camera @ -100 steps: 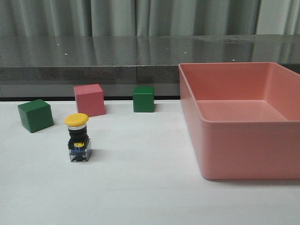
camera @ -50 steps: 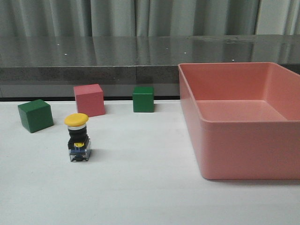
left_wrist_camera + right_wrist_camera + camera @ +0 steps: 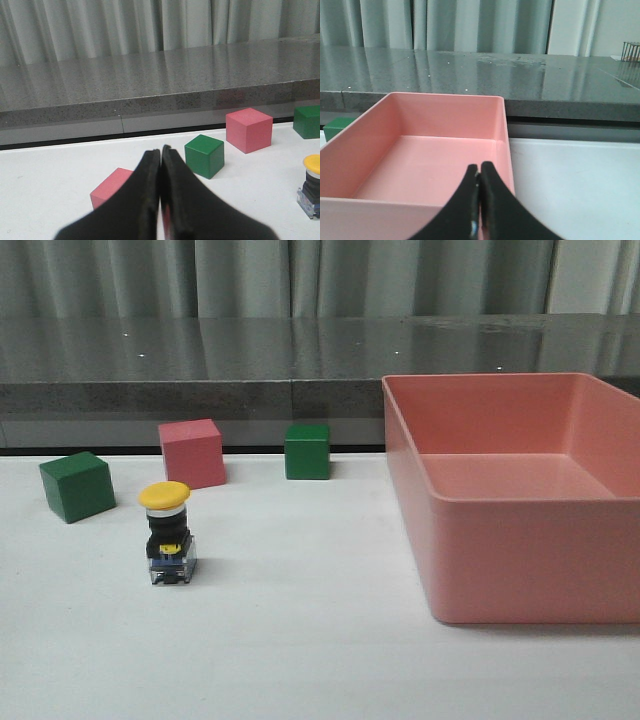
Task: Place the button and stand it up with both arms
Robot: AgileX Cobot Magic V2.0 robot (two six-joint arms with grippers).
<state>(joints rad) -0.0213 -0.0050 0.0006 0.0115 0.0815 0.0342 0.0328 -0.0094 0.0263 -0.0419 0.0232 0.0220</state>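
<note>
Both grippers, left gripper (image 3: pixel 160 150) and right gripper (image 3: pixel 478 167), point level, fingers pressed together, holding nothing.

The button (image 3: pixel 167 536) stands upright on the tabletop (image 3: pixel 300 640), left of the bin (image 3: pixel 520 500) and well apart from it. Behind the button sit 3 cubes (image 3: pixel 193 453) — 1 to its left, 1 just behind, 1 farther right.

The front camera sits low, facing forward over the table (image 3: pixel 300 640). Each wrist camera looks forward past closed fingers; the left shares the button (image 3: pixel 311 192), the right the pink bin (image 3: pixel 420 165).
</note>
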